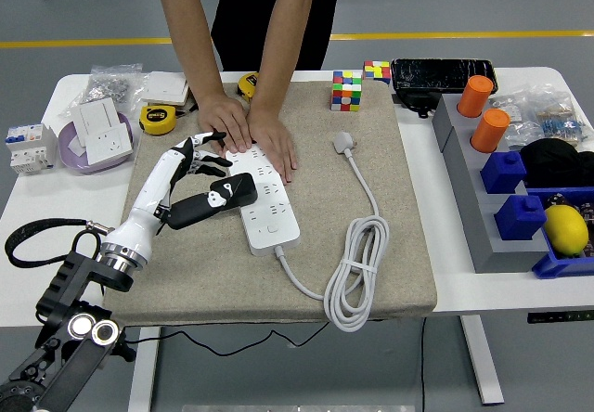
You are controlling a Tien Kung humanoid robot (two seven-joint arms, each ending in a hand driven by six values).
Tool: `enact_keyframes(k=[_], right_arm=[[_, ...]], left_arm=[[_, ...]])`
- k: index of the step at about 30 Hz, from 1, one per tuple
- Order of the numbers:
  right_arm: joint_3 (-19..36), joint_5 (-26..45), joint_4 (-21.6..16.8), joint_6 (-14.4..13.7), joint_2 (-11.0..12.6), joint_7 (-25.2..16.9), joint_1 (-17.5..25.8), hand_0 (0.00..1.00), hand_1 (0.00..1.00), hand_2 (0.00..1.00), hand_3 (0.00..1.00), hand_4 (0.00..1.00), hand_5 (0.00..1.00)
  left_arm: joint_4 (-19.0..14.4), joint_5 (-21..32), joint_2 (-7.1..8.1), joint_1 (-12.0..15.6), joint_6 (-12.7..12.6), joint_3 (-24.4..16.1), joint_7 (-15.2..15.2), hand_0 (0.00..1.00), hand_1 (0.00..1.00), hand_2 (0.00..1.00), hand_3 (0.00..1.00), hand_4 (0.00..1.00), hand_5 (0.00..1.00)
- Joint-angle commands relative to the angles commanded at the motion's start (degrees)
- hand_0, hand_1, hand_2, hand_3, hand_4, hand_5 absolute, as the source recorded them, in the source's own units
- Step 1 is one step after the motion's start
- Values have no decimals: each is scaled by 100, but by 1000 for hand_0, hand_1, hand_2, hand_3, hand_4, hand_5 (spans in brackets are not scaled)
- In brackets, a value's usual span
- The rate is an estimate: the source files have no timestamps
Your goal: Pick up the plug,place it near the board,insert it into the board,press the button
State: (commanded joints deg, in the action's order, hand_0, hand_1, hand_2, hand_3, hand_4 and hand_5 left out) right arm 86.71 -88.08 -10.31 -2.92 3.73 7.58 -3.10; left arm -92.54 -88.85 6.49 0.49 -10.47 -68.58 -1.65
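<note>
My left hand reaches over the beige mat toward the bench's far-left part, fingers spread and holding nothing. The black plug lies just beneath it, resting against the white board. A person's two hands press flat on the board's far end.

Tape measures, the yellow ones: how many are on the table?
2. One tape measure lies on the mat near its far-left corner. The second tape measure sits at the mat's far edge, partly hidden behind the person's arm.
</note>
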Motion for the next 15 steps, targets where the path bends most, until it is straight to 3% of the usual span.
enact_keyframes(k=[4,5,6,11,12,15], right_arm=[[37,-41,0,4,-6,4,9,772,683,705,682,998,834],[38,-41,0,4,-8,2,7,772,683,705,682,998,834],[29,-26,0,2,-8,-6,2,772,681,705,681,998,835],[29,-9,0,2,-4,-4,-11,772,681,705,681,998,835],[35,-15,0,2,-3,-1,-11,772,682,705,682,998,834],[53,-21,0,3,1,3,-7,772,682,705,682,998,834]], left_arm=[[26,716,35,51,192,95,179,998,998,998,998,976,472],[30,689,38,55,315,114,268,998,998,998,998,976,472],[34,532,52,43,447,149,387,973,998,907,947,927,396],[13,-129,158,-72,864,392,770,973,998,907,947,927,396],[1,-320,183,-99,921,450,836,713,734,629,933,800,179],[-47,-860,291,-218,1025,732,1015,713,734,629,933,800,179]])
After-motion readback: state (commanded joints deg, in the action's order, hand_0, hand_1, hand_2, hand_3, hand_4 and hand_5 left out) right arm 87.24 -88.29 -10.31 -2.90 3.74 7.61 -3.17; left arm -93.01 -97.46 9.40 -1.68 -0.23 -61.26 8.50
